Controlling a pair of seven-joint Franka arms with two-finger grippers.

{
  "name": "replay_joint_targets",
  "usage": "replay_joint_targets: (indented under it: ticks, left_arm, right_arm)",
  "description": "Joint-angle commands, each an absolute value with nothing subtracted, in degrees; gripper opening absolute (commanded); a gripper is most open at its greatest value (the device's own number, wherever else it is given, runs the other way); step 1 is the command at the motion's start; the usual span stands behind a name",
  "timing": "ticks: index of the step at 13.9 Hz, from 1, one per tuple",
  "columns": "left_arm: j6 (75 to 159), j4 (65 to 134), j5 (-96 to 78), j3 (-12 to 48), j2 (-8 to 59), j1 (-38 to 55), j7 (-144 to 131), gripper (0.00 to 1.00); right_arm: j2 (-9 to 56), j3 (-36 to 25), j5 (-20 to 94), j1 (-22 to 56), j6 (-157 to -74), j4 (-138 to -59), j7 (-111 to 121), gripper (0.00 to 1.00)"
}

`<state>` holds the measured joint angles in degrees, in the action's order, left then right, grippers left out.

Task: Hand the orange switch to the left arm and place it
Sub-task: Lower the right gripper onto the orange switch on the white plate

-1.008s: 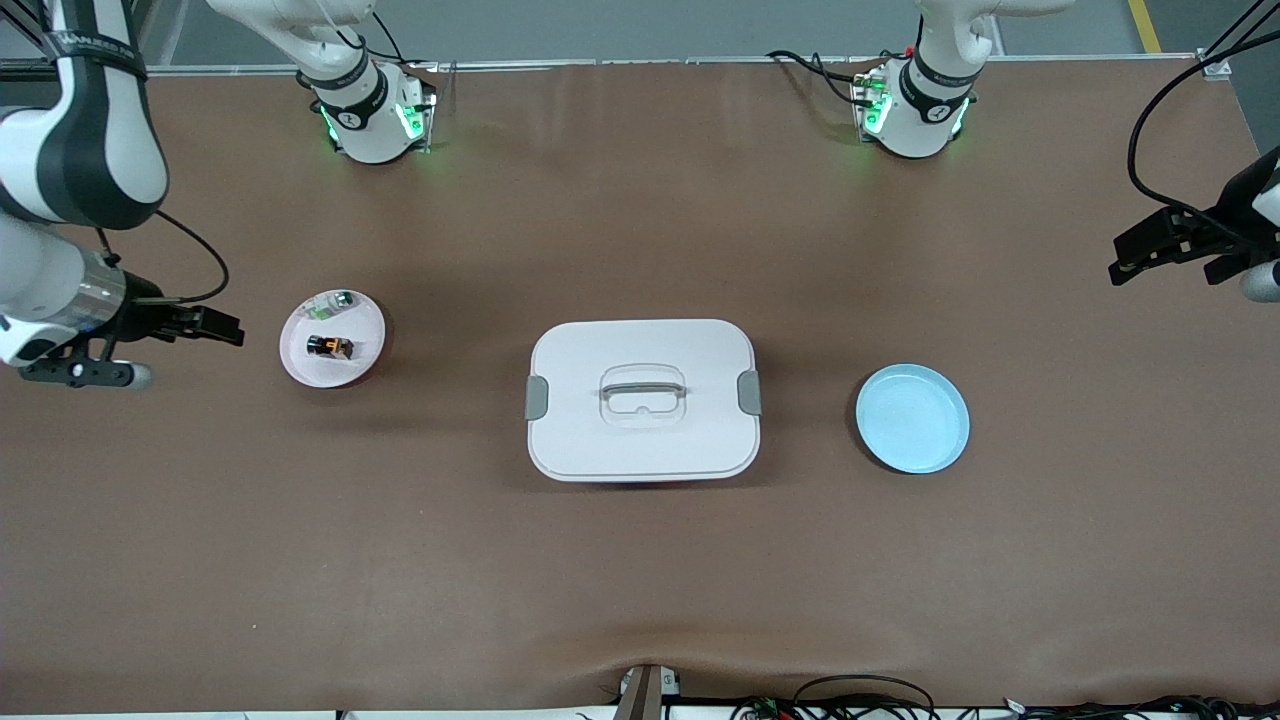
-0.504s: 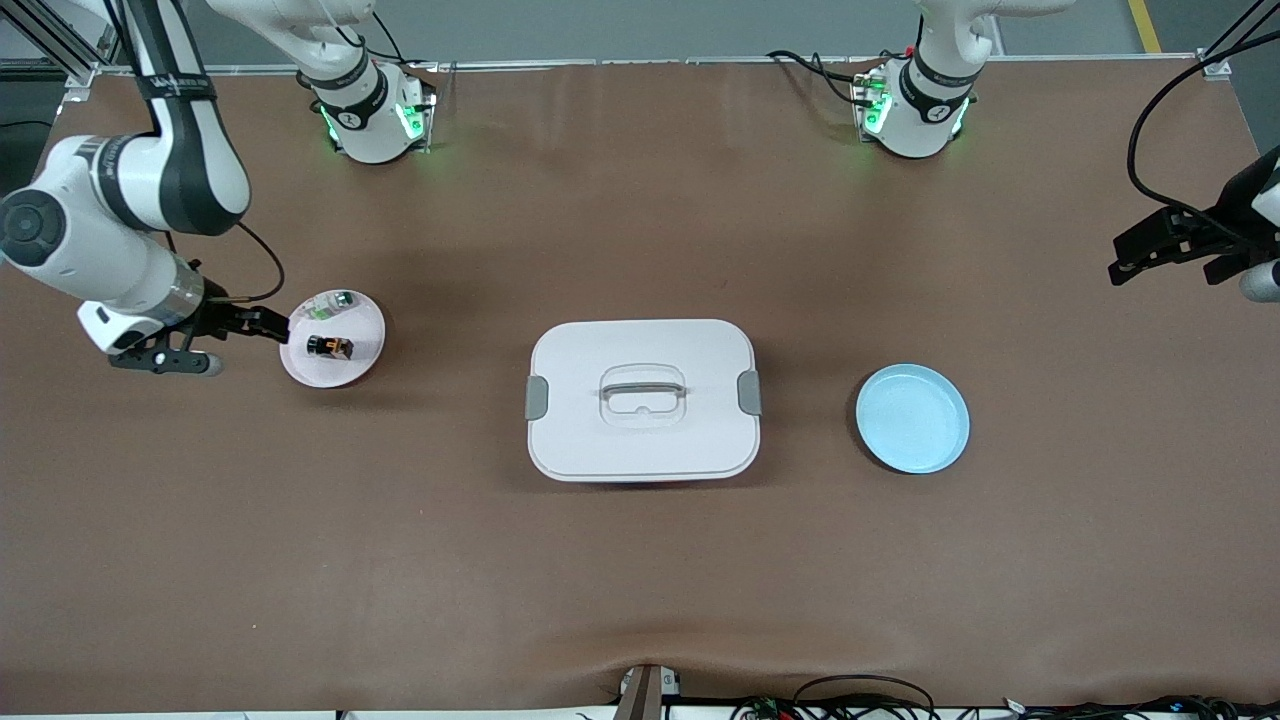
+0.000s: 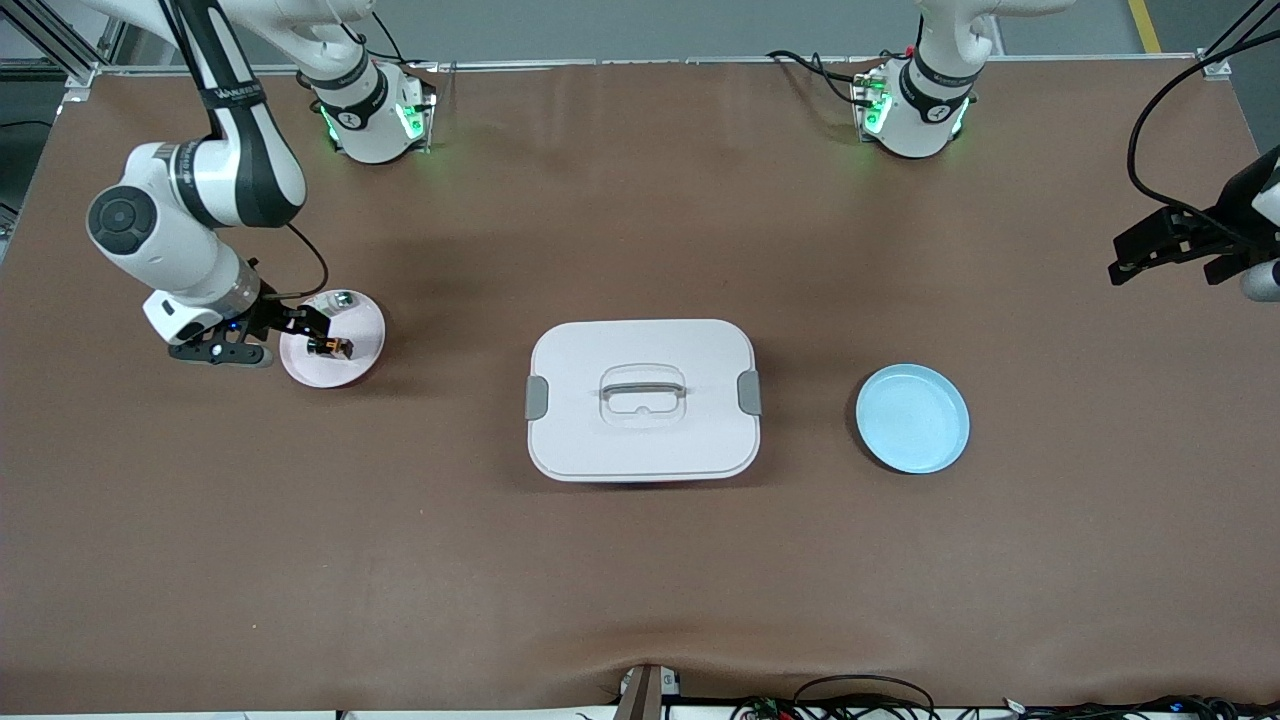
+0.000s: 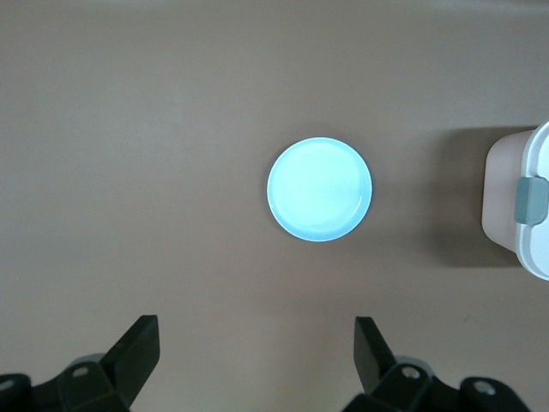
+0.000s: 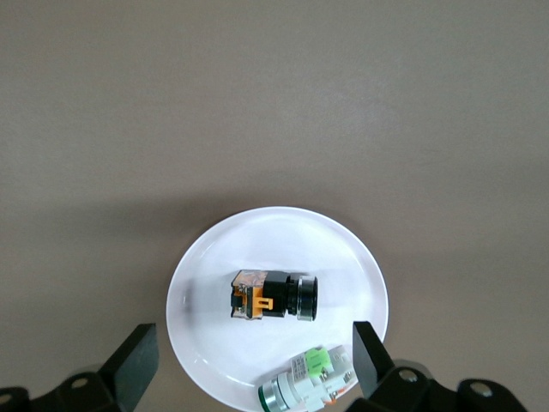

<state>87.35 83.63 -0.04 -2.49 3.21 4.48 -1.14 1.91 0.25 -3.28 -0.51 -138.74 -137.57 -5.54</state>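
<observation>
Brown worktop, front view: matte worktop [image 3: 640,600] carried a pink plate [image 3: 360,366] toward the right arm's end, at nine o'clock from the box [image 3: 640,445], and a blue plate [image 3: 912,418] at three o'clock from it.
Orange switch, front view: the orange switch [image 3: 331,347] lay on the pink plate, with its long axis along the nine-to-three line.
Right tool, front view: the right tool [image 3: 312,331] hung low over the plate's nine o'clock edge, fingers spread and holding nothing; the switch lay just toward three o'clock from its tips.
Left tool, front view: the left tool [image 3: 1165,265] waited over the worktop at the left arm's end, well apart from the switch, so the right arm was clearly nearer.
Box, front view: white, rounded-rectangular smooth plastic, with grey side clips and a recessed handle, between the two plates.
Left wrist view: the left tool [image 4: 257,343] was released and empty; past its fingers showed the glossy, round, shallow blue plate [image 4: 319,189] and one corner of the box [image 4: 510,197].
Right wrist view: the right tool [image 5: 255,352] was released; the orange switch [image 5: 273,295] sat mid-plate [image 5: 257,245], a stubby black cylinder with an orange-and-tan blocky end, near a silvery part with green [image 5: 310,379].
Key relation: the switch's long axis ran along the line joining the fingertips, so closing would likely pinch its ends unless the wrist turned.
</observation>
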Motion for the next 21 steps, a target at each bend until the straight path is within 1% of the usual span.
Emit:
replay_joint_targets:
  ticks: [1,4,6,11,15,18,21]
  left_arm:
    - [86.4,82.4,-0.8,-2.5,3.3,4.6,0.1,1.0]
    - [86.4,82.4,-0.7,-2.5,3.3,5.1,0.1,1.0]
    - [86.4,82.4,-0.7,-2.5,3.3,5.1,0.1,1.0]
    - [86.5,82.4,-0.5,-2.5,3.3,4.8,0.3,1.0]
    - [86.4,82.4,-0.6,-2.5,3.3,5.1,0.2,1.0]
    - [86.4,82.4,-0.5,-2.5,3.3,5.1,0.2,1.0]
    - [86.5,82.4,-0.5,-2.5,3.3,5.1,-0.3,1.0]
  right_arm:
    - [2.1,0.2,-5.0,-0.2,-142.8,-140.2,-7.0,1.0]
    - [5.0,0.2,-5.1,-0.2,-149.3,-142.7,-7.0,1.0]
    - [7.9,0.0,-5.4,0.3,-152.3,-143.0,-7.0,1.0]
    - [10.3,-0.3,-10.6,-0.4,-154.9,-142.9,-7.2,1.0]
    - [11.6,-0.4,-10.9,-1.0,-155.9,-142.8,-7.3,1.0]
    - [14.1,-0.4,-10.9,-1.0,-157.8,-142.8,-8.8,1.0]
    - [14.8,-0.4,-10.9,-1.0,-157.9,-142.8,-9.2,1.0]
